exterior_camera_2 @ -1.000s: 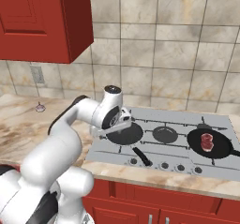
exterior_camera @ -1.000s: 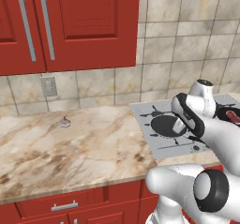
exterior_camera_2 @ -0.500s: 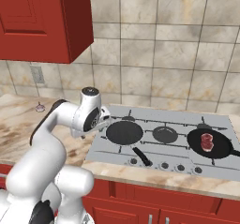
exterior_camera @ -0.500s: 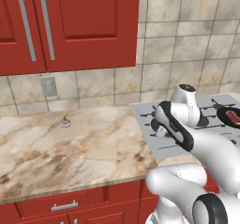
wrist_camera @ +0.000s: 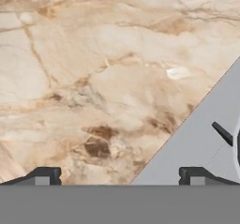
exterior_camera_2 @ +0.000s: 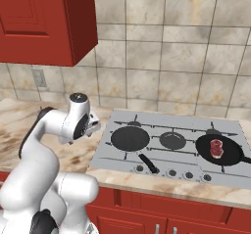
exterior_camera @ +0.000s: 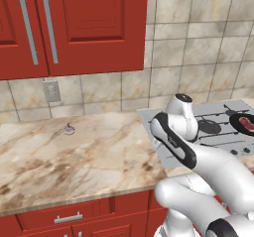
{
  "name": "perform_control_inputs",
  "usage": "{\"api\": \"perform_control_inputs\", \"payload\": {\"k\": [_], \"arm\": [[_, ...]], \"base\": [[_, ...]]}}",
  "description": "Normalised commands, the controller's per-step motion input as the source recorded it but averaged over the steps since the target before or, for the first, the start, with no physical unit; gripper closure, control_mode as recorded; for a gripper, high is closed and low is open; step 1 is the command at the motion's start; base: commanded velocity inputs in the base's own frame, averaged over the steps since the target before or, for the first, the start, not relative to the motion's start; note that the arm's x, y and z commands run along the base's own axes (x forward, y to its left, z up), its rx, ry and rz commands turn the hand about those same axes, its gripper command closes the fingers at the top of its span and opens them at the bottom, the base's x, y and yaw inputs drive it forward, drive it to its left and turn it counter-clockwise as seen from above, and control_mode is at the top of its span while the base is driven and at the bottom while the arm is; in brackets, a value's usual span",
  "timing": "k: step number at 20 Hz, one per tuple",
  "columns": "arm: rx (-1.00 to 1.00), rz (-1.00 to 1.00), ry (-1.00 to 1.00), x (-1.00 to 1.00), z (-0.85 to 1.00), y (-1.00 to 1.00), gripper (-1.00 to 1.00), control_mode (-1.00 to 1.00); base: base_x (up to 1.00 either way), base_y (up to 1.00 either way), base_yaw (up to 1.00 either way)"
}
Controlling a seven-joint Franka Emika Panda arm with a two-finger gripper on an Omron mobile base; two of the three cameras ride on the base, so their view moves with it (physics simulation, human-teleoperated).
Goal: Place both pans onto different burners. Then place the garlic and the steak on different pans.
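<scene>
Right base view: two black pans sit on the silver cooktop (exterior_camera_2: 196,124). The left pan (exterior_camera_2: 130,139) rests on the left burner, its short handle (exterior_camera_2: 148,163) pointing toward the near edge, and it holds nothing. The right pan (exterior_camera_2: 219,149) sits on the right burner with the red steak (exterior_camera_2: 216,147) lying inside it. The centre burner (exterior_camera_2: 173,140) between them is bare.

Left base view: the garlic (exterior_camera: 69,129) lies on the marble counter (exterior_camera: 74,161), far to the left, near the tiled wall and below a wall outlet (exterior_camera: 51,90). It is well apart from the cooktop and from the arm. The steak (exterior_camera: 245,123) shows again at the right edge, in its pan.

Hand view: the gripper (wrist_camera: 119,176) has its two dark fingertips set wide apart with nothing between them. One fingertip (wrist_camera: 44,175) is over marble, the other (wrist_camera: 194,175) over the grey corner of the cooktop. In the right base view the hand sits just left of the cooktop's left edge.
</scene>
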Motion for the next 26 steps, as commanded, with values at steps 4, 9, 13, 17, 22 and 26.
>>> {"api": "perform_control_inputs", "payload": {"k": [4,9,13,17,22,26], "arm": [[0.03,0.06,0.0,0.01,0.0,0.53,-1.0,-1.0],[0.01,0.01,0.0,0.2,0.0,0.63,-1.0,-1.0],[0.0,0.0,0.0,0.35,0.0,0.72,-1.0,-1.0],[0.02,0.0,-0.04,0.21,0.0,0.55,-1.0,-1.0],[0.05,0.0,-0.02,0.25,0.0,0.43,-1.0,-1.0],[0.11,0.0,0.0,0.28,0.0,0.23,-1.0,-1.0]], "base": [[0.0,0.0,0.0],[0.0,0.0,0.0],[0.0,0.0,0.0],[0.0,0.0,0.0],[0.0,0.0,0.0],[0.0,0.0,0.0]]}}
